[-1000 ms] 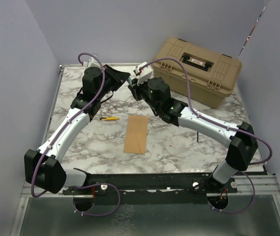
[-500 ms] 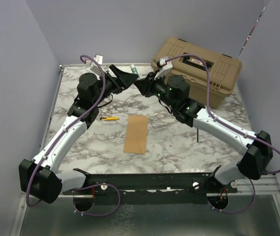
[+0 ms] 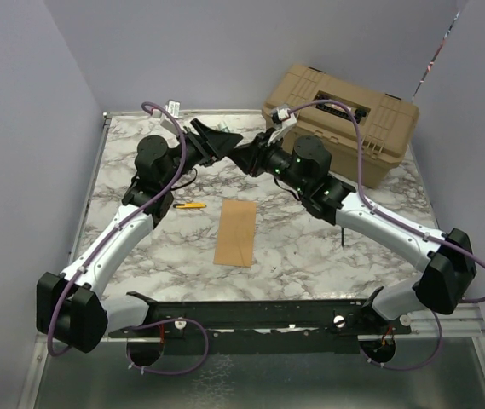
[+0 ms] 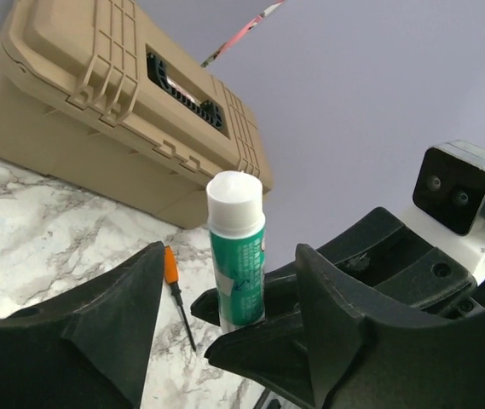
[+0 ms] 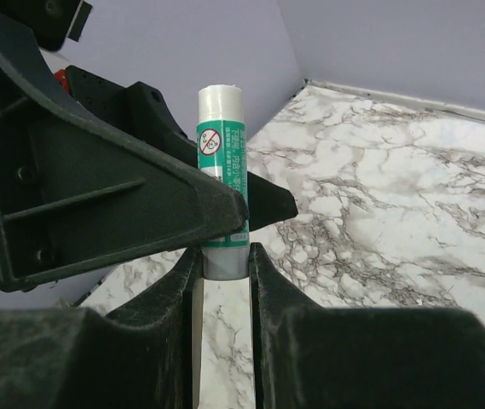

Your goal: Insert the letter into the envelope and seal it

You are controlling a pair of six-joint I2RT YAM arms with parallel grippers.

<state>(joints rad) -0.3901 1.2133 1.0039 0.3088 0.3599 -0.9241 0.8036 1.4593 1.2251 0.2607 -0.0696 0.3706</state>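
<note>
Above the marble table (image 3: pixel 310 247), the right gripper (image 5: pixel 223 256) clamps an upright glue stick (image 5: pixel 222 183) by its base; the left gripper (image 4: pixel 229 256) stands open — fingers either side. The envelope (image 3: pixel 236 233) lies flat mid-table, well apart.

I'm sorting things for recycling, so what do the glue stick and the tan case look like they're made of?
Glue stick: probably plastic, going by the smooth white cap and the glossy green printed label around the tube.
Tan case: probably moulded plastic with a matte finish, going by the ribbed lid, moulded latches and recessed black handle.
</note>
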